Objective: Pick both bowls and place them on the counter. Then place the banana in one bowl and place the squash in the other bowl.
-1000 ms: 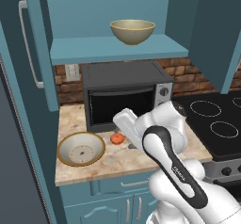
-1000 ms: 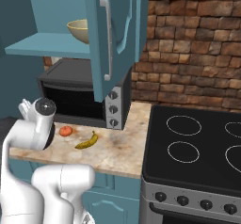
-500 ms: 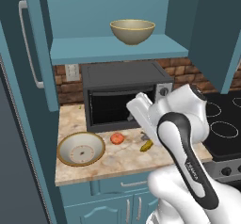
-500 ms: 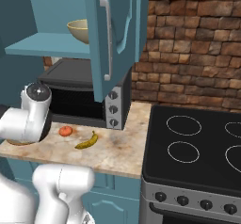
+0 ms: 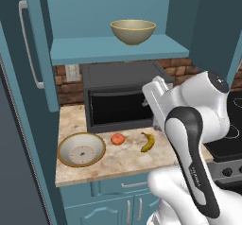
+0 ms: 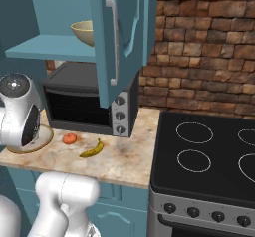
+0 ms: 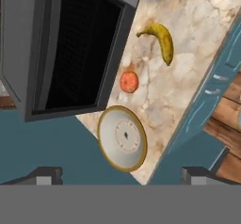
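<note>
We see the counter [image 5: 123, 165] carrying a toaster oven [image 5: 120, 96] at the back; in front of it lie the shallow bowl [image 5: 81, 149], then the squash [image 5: 117, 139], then the banana [image 5: 148, 142] — a loose row, none touching. Above, the shelf [image 5: 113, 49] carries the deeper bowl [image 5: 133, 31] — upright, alone.

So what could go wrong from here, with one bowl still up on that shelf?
The deeper bowl sits high on the shelf; reaching in, the arm could hit the open cabinet door or tip the bowl off. On the counter, the squash lies close to the shallow bowl and banana, so the open end effector might nudge and roll it.
</note>
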